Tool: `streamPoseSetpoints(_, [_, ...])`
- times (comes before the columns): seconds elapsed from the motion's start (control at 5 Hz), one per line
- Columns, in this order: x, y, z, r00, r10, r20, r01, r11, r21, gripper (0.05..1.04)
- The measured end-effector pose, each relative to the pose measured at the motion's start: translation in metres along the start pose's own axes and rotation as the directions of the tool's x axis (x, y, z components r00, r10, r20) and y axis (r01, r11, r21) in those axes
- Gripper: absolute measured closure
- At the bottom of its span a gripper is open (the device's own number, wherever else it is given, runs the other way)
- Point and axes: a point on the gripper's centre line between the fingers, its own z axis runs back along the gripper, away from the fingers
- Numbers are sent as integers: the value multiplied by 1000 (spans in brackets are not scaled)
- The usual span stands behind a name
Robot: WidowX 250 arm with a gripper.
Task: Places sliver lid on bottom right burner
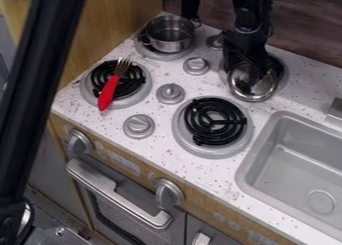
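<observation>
The black gripper (252, 71) hangs over the back right burner, at the silver lid (255, 89). The lid is round and shiny and is slightly tilted over the front part of that burner; the gripper covers its upper middle. Whether the fingers hold the lid cannot be made out. In front of it, the bottom right burner (214, 121) has a black coil in a grey ring, with nothing on it.
A silver pot (169, 34) stands on the back left burner. A red-handled fork (110, 88) lies across the front left burner (137, 82). Grey knobs (171, 93) rise between the burners. The sink (294, 159) is at the right. A black bar crosses the left side.
</observation>
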Motion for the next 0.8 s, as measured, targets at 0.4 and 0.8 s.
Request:
streamPoseSetpoints(0.4, [17, -3, -23, 999, 10, 34, -9, 1000, -30, 90])
streamPoseSetpoints(0.8, [20, -1, -27, 999, -32, 17, 32, 999, 3, 415])
